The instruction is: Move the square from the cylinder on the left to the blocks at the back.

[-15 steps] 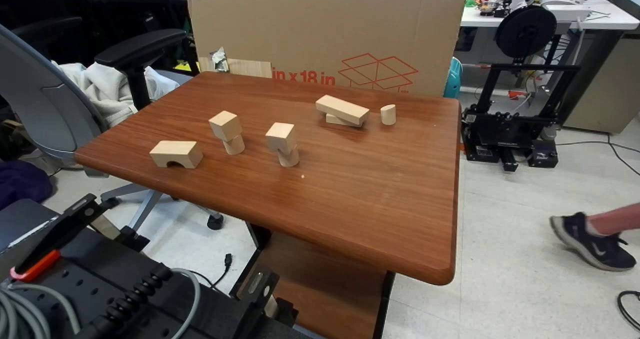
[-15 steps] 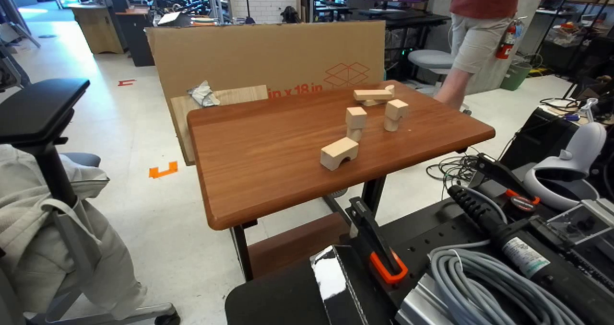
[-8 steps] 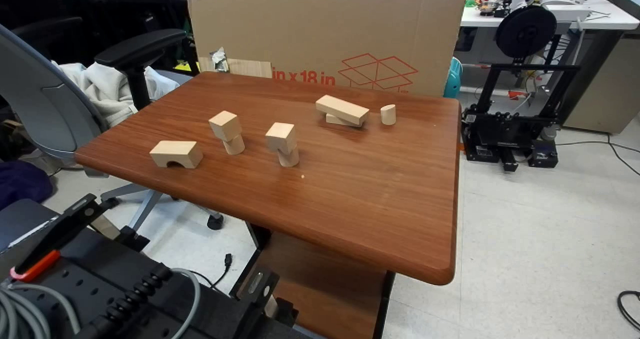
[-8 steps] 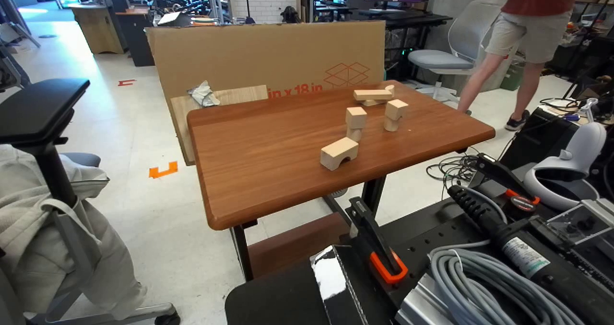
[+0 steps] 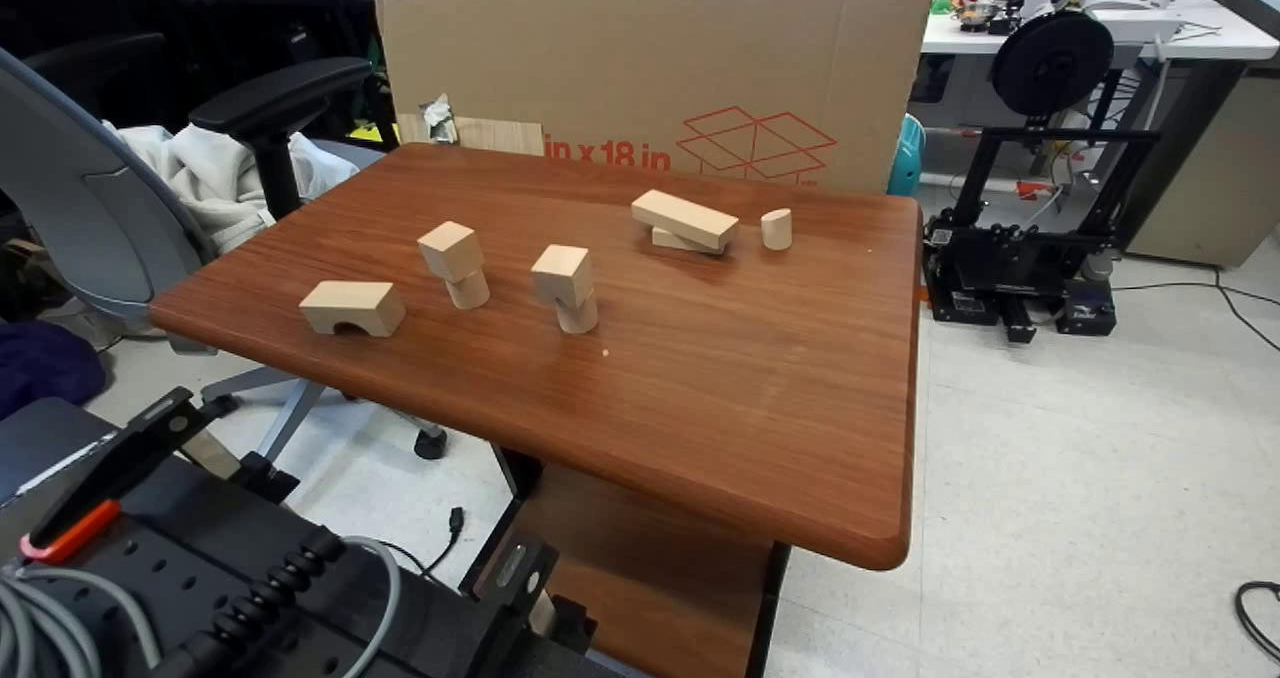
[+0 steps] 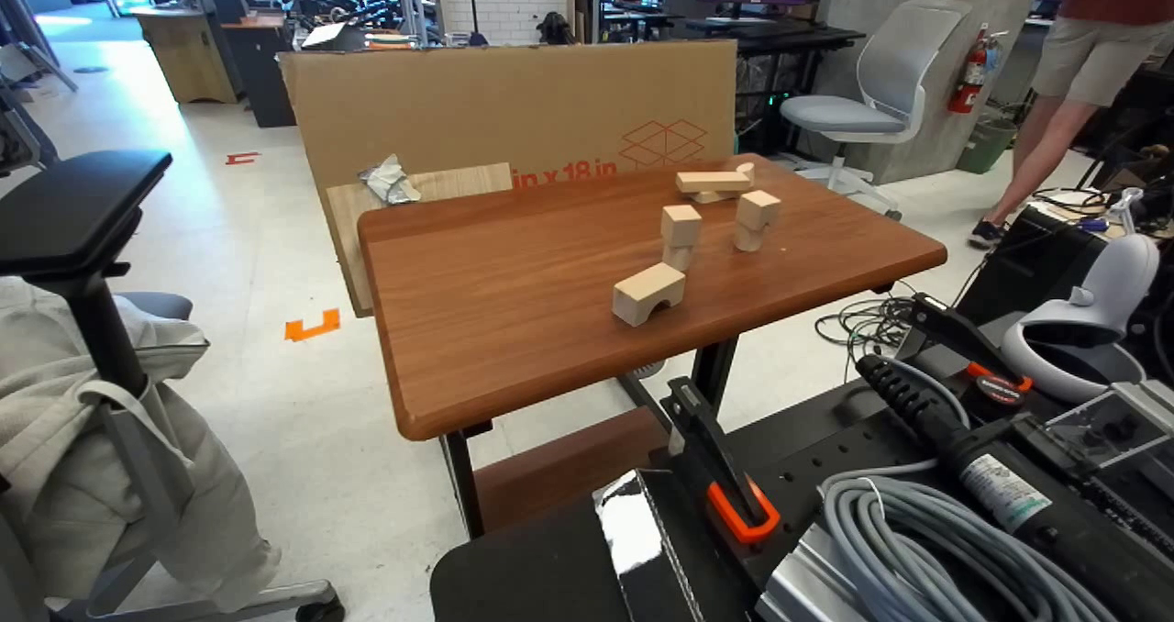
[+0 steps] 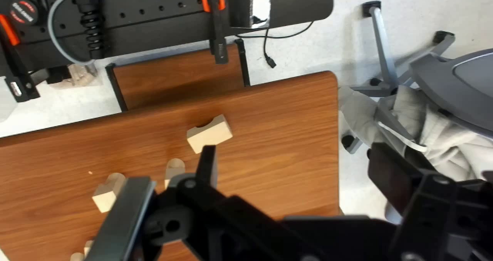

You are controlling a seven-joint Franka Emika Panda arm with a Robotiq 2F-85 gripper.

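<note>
Pale square, atop upright cylinder, blocks behind

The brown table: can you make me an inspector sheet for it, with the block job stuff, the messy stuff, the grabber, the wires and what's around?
Surface: brown table with a tiny pale speck.
Job's things: square on the short cylinder, left stack in both exterior views; long bar on a lower piece at the back.
Clutter: arch block, second stack, slant-topped peg.
Grippers: end effector open in the wrist view, nothing seen in its grasp.
Cables: coiled grey cable; black cable tangle on the floor.
Surroundings: cardboard sheet behind the table, grey chair beside it, person at the picture's edge.
</note>
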